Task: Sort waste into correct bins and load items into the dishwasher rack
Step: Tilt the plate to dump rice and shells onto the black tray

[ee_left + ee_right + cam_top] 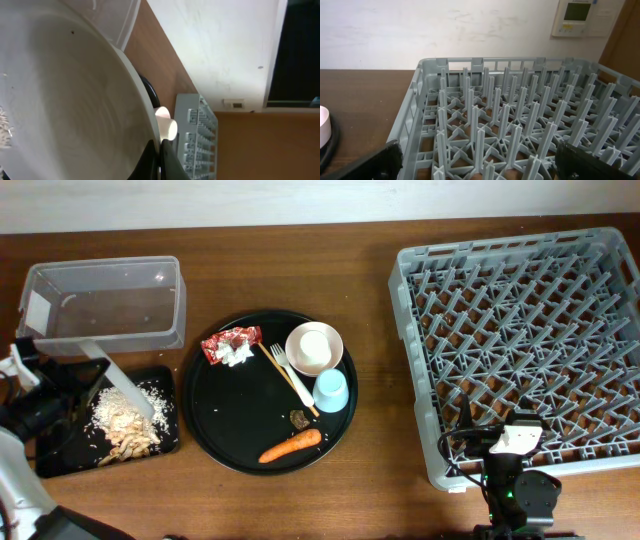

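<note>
Nearly emptied: the left gripper (159,157) is clamped on the plate (65,100), tipped on edge over the black tray (60,455).
Best to keep it steep until the scraps (125,430) drop; the right gripper (480,167) sits spread wide and empty by the rack (520,330).

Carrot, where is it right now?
Overhead view: the carrot lies on the round black tray near its lower edge, just below the brown lump and the light blue cup.

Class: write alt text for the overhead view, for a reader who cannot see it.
The left end effector holds a pale grey plate tilted over a flat black tray bearing rice and beige scraps, beside a clear tub. A round black tray holds a wrapper, bowl, fork, blue cup, brown lump and carrot; the grey rack at right is empty.
</note>
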Tool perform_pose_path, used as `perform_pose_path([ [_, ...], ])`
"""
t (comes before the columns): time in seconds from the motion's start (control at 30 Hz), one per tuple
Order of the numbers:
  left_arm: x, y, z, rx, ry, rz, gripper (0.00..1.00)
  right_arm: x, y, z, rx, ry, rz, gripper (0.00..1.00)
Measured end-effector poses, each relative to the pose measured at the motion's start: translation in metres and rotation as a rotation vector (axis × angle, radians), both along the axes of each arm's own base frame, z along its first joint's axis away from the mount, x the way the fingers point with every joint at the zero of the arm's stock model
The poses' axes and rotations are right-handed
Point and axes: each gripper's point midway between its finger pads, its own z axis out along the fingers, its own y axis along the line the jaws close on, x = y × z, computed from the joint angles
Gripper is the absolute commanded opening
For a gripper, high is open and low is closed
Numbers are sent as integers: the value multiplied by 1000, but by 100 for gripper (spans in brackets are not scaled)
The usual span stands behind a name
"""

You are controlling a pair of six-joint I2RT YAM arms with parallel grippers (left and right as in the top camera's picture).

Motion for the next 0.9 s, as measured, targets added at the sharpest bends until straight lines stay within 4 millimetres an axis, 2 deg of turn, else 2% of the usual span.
perform_pose_path([
  [0.2,-17,20,0,-95,23,90,0,0,0,0,0,0,0,99],
  [0.43,-23,35,10,-192,-58,126,0,0,0,0,0,0,0,99],
  [0.9,-24,27,15,-285,-125,98,0,0,0,0,0,0,0,99],
])
